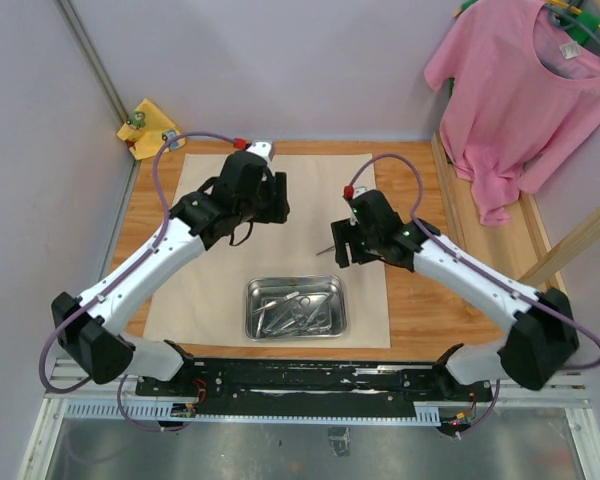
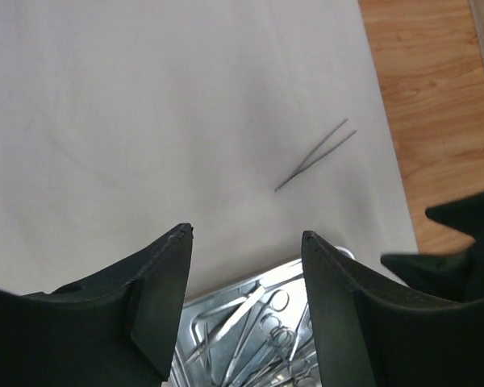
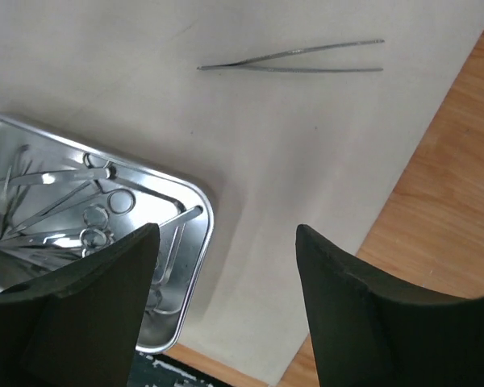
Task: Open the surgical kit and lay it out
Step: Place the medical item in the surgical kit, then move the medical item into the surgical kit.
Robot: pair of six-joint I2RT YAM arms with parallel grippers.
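**Steel tray on the opened wrap, with one pair of tweezers out on the cloth.**
The steel tray (image 1: 252, 310) sits on the near part of the flat beige cloth wrap (image 1: 205, 285), with ring-handled forceps (image 1: 300, 312) heaped inside. Just beyond the tray's far right corner, a single pair of slim tweezers (image 3: 294, 58) lies on the cloth. The right gripper (image 3: 224, 234) hovers near them, jaws apart and empty. Farther beyond the tray, to its left, the left gripper (image 2: 246, 238) is also spread and holds nothing.

The beige cloth wrap (image 1: 310, 190) lies spread flat. A shiny rectangular steel tray (image 1: 296, 280) sits on its near part, holding jumbled ring-handled steel forceps (image 1: 300, 312). One slim steel tweezers (image 3: 218, 66) lies alone on the cloth beyond.
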